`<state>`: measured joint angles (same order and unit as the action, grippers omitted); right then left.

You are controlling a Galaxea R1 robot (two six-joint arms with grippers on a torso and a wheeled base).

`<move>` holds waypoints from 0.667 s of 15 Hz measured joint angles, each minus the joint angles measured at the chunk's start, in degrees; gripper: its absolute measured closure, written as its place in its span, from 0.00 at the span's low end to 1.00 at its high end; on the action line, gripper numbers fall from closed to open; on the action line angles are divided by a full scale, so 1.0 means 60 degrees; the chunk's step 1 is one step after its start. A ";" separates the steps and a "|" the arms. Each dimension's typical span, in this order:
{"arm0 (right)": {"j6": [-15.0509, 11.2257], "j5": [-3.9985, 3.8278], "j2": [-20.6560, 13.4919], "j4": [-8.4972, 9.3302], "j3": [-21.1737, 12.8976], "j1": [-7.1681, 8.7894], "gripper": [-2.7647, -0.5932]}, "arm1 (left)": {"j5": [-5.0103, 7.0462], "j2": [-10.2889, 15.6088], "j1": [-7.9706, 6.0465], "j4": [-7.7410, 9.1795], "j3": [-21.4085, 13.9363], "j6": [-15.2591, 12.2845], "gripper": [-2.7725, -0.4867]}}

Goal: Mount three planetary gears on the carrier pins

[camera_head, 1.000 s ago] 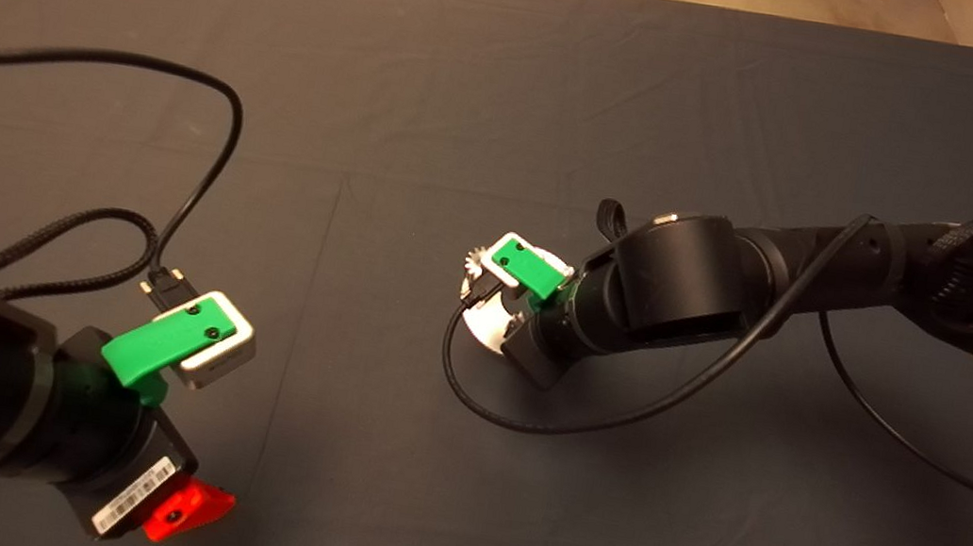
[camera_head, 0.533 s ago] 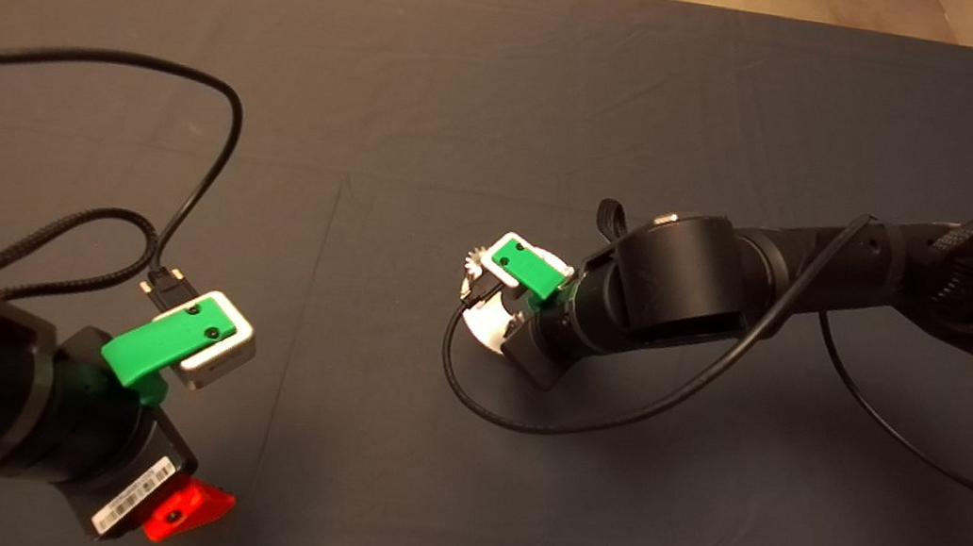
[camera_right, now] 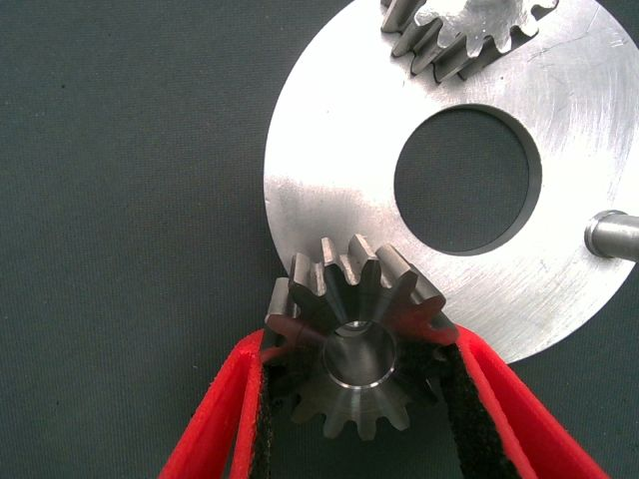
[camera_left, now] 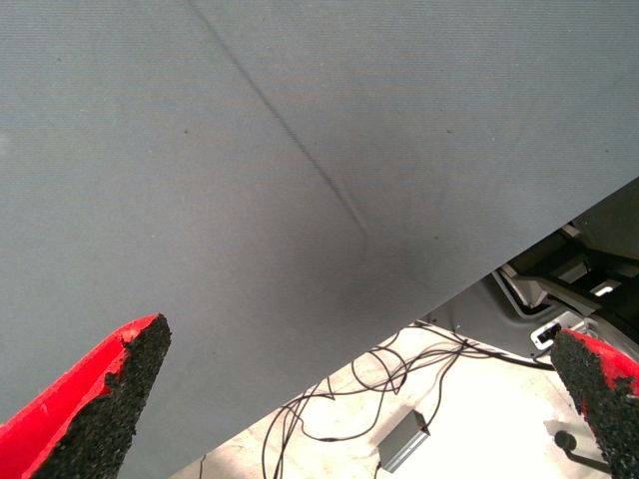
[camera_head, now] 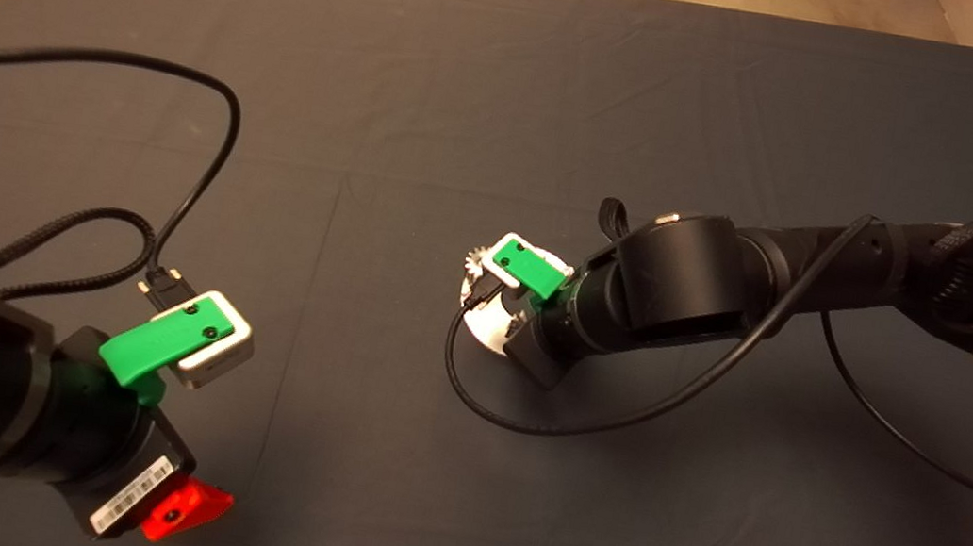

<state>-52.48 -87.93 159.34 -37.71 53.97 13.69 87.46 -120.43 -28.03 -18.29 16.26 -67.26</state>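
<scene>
over the disc point(camera_right: 329, 170), right gripper point(camera_right: 359, 399) clamping 1 gear point(camera_right: 354, 339)

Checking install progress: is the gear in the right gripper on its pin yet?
Cannot tell. The gear, between the right gripper's fingers, overlaps the disc's edge; its hole shows metal, but seating is unclear.

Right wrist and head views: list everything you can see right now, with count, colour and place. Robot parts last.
Disc: one, silver, flat on the mat, centre hole, under the right gripper.
Gears: two seen, dark steel; one between the right gripper's fingers at the disc's edge, one on the disc's far side.
Bare pin: one, silvery, upright on the disc.
Mat: one, dark grey, covering the table.
Cables: black, looping over the mat by each arm.
Right gripper: green with red fingers, shut on a gear.
Left gripper: parked lower left, open, empty.
</scene>
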 joint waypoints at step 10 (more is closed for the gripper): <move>0.0029 0.0006 -0.0134 0.0000 0.0000 0.0000 0.80 | 0.0000 0.0016 0.0000 0.0002 0.0000 0.0004 0.00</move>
<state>-52.31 -87.89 158.54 -37.71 53.97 13.69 87.46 -120.33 -28.03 -18.27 16.26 -67.23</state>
